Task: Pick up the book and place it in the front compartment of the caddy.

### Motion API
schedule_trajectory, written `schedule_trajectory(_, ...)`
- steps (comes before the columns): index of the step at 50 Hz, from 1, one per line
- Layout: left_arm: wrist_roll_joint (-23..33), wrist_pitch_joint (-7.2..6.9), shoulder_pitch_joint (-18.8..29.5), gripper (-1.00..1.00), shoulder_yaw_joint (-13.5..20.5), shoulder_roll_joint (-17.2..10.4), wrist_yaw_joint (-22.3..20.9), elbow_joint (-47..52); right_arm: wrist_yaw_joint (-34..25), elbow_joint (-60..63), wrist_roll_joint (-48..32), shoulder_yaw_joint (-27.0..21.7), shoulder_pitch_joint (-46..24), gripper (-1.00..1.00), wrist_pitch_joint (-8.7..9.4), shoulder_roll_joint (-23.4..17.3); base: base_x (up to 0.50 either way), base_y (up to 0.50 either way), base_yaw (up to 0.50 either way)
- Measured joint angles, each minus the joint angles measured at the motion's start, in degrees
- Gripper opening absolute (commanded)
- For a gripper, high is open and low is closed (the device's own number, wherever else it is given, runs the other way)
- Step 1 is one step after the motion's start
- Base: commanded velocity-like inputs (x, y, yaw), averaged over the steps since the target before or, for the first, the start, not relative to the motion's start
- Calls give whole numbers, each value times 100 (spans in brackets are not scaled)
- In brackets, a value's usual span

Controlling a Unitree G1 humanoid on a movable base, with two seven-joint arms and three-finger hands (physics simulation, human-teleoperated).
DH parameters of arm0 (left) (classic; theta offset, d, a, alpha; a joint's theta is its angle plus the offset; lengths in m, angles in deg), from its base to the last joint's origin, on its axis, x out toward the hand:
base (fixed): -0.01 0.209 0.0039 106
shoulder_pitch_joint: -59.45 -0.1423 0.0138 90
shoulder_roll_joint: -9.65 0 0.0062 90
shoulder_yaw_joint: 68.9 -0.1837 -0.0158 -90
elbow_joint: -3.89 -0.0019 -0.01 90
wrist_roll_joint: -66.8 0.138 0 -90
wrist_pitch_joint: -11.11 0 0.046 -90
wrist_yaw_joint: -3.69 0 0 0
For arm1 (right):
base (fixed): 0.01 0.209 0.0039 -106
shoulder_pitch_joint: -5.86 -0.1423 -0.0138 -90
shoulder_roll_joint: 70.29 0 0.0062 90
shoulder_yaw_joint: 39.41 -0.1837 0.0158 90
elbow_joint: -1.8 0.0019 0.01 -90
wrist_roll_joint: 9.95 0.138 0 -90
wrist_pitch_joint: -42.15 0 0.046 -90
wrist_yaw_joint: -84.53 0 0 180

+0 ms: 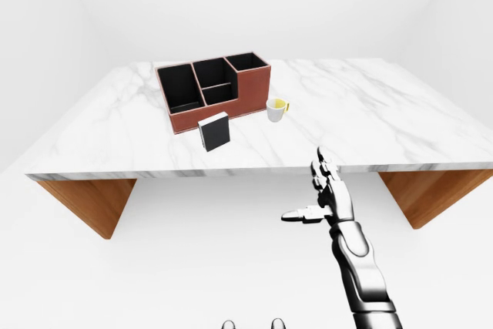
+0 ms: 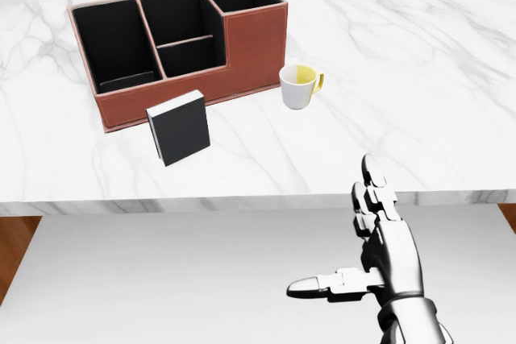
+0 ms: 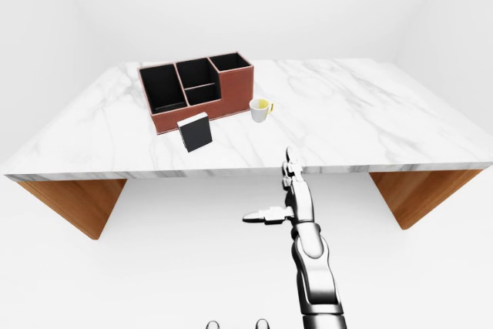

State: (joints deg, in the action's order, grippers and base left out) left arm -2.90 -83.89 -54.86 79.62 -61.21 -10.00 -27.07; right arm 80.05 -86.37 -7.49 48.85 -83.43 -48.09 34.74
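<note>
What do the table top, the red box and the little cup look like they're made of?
The table top looks like polished white marble, with grey veins; its supports look like wood. The caddy seems to be reddish-brown leather or leatherette with a pale edge line and black lining. The mug looks like glossy white ceramic, yellow inside.

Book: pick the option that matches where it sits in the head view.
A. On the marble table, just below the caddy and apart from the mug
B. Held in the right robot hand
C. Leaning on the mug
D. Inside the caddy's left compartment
A: the black book stands on the marble table just below the brown caddy, well left of the white mug, while the right robot hand hangs open and empty below the table edge.
</note>
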Motion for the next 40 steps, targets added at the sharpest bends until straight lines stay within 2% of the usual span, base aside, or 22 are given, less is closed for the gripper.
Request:
schedule_trajectory(6,-165,0,-15,100,141,-26,35,44,-85,275,74,17,89,100,101,5,0,0,0)
schedule_trajectory(13,-286,0,-20,100,286,-25,35,70,-127,1212,142,53,336,100,523,11,0,0,0)
schedule_trajectory(20,-375,0,-78,100,394,-12,-14,83,-50,3161,185,236,781,100,523,-10,0,0,0)
schedule_trajectory(25,-431,0,-115,100,439,-31,-20,88,-30,4094,170,347,981,100,523,-10,0,0,0)
schedule_trajectory(40,-449,0,-147,100,376,-106,31,95,-12,5225,60,491,1217,100,523,-19,0,3,0)
